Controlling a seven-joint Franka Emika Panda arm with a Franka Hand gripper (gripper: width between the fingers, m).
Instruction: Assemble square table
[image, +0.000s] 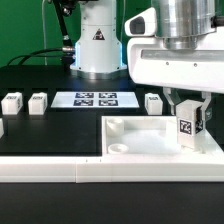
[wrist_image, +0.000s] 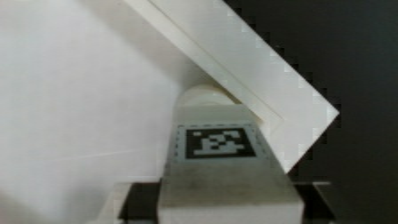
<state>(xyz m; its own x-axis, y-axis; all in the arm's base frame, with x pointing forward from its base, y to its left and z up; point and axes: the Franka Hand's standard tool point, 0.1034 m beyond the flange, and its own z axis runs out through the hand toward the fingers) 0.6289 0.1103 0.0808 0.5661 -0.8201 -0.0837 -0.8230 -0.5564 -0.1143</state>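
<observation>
Jamming is risked: the short white tagged leg (image: 186, 126), clenched in the jaws, may be caught on the white square tray-like tabletop (image: 148, 139) rim.

The exterior view sits low, little above the black table (image: 40, 130), and faces across it toward the robot base (image: 97, 45) beyond the marker board (image: 97, 99); it stands close, so the border wall (image: 50, 170) fills the foreground and the gripper (image: 188, 135) looms large at the exterior view's right; the wrist view looks along the gripper onto the tagged leg (wrist_image: 217, 142) and a corner of the tabletop (wrist_image: 231, 60), very near; both views share that leg and that corner.
</observation>
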